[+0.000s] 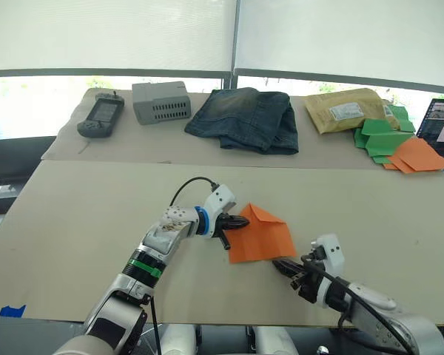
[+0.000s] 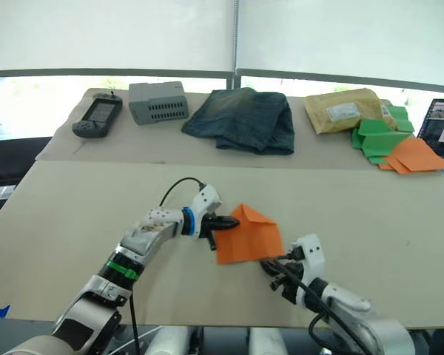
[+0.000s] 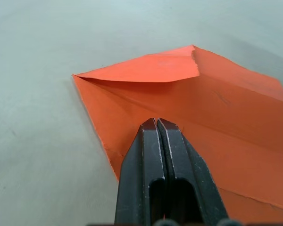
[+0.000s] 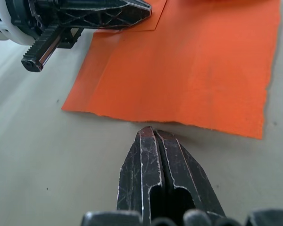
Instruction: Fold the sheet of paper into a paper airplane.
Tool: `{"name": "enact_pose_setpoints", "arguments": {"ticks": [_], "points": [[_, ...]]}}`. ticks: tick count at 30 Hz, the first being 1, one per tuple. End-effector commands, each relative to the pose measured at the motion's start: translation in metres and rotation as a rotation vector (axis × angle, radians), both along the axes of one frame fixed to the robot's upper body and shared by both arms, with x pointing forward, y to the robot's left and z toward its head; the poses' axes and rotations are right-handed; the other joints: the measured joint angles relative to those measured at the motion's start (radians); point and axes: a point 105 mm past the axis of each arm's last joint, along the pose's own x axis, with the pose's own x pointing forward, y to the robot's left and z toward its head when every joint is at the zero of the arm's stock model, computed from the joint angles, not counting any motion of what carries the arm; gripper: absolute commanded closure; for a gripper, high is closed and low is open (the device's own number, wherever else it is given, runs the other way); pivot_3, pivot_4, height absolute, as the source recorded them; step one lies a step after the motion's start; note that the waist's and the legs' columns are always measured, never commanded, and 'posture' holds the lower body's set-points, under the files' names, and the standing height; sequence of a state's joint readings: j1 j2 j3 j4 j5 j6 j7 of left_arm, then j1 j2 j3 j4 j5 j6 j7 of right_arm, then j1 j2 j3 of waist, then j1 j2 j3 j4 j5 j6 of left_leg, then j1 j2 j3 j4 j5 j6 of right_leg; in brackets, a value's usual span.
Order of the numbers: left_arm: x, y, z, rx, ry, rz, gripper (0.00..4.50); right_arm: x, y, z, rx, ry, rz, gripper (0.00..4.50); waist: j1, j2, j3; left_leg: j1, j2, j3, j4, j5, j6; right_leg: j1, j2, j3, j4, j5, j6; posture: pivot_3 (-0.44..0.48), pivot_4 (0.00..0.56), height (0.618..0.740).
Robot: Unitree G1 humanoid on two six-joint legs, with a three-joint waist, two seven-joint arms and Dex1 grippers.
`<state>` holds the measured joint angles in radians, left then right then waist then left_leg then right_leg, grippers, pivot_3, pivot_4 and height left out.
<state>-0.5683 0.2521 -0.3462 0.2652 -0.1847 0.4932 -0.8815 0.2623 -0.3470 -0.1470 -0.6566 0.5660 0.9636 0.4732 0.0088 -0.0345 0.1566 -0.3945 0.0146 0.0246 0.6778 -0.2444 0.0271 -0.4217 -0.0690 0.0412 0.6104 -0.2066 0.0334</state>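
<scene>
Left gripper point(image 1: 240, 221): fingers are pressed together with nothing pinched between them; the tips are laid on the left edge of the sheet of paper point(image 1: 260, 237).
Sheet of paper: it is spread on the table point(image 1: 81, 214) between the two grippers, with its far corners folded in to a point and one flap raised just ahead of the left fingertips.
Right gripper point(image 4: 151, 134): fingers are closed on nothing; the tips are set on the table just short of the sheet's near edge, not touching it.
</scene>
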Motion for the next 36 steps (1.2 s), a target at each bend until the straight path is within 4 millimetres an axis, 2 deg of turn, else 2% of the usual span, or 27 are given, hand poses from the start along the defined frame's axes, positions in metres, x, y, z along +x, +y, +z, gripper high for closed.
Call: {"name": "enact_pose_setpoints", "arguments": {"ticks": [1, 11, 17, 25, 36], "points": [[-0.011, 0.004, -0.029, 0.084, 0.078, -0.011, 4.44, 0.003, -0.014, -0.005, -0.083, -0.063, -0.073, 4.5, 0.0, 0.0, 0.0, 0.0, 0.0, 0.0, 0.0, 0.0, 0.0, 0.0, 0.0, 0.0, 0.0, 0.0, 0.0, 0.0, 0.15, 0.722], [-0.011, 0.0, -0.027, 0.088, 0.073, -0.032, 4.44, 0.017, -0.02, 0.011, -0.136, -0.31, -0.112, 4.5, 0.002, 0.0, 0.0, -0.001, -0.001, 0.001, 0.0, 0.0, 0.0, -0.001, -0.002, -0.001, -0.001, 0.0, 0.001, 0.0, 0.15, 0.722], [-0.01, 0.001, -0.027, 0.09, 0.069, -0.029, 4.44, 0.022, -0.013, 0.025, -0.12, -0.413, -0.08, 4.5, 0.003, 0.0, 0.0, -0.004, -0.001, 0.0, 0.0, 0.0, 0.001, -0.002, -0.002, -0.002, -0.001, -0.001, 0.001, 0.0, 0.15, 0.722], [-0.009, 0.0, -0.027, 0.085, 0.066, -0.014, 4.44, 0.027, 0.009, 0.034, -0.073, -0.454, 0.053, 4.5, 0.003, 0.0, 0.0, -0.004, -0.002, 0.0, 0.0, 0.0, 0.001, -0.002, -0.002, -0.002, -0.001, -0.001, 0.001, 0.0, 0.15, 0.722], [-0.004, -0.006, -0.022, 0.096, 0.011, -0.01, 4.44, 0.043, 0.009, 0.033, -0.092, -0.456, 0.128, 4.5, 0.006, 0.0, 0.0, -0.004, -0.002, 0.0, 0.001, 0.0, 0.002, -0.001, -0.003, -0.002, -0.001, 0.0, 0.002, 0.0, 0.15, 0.722]]}}
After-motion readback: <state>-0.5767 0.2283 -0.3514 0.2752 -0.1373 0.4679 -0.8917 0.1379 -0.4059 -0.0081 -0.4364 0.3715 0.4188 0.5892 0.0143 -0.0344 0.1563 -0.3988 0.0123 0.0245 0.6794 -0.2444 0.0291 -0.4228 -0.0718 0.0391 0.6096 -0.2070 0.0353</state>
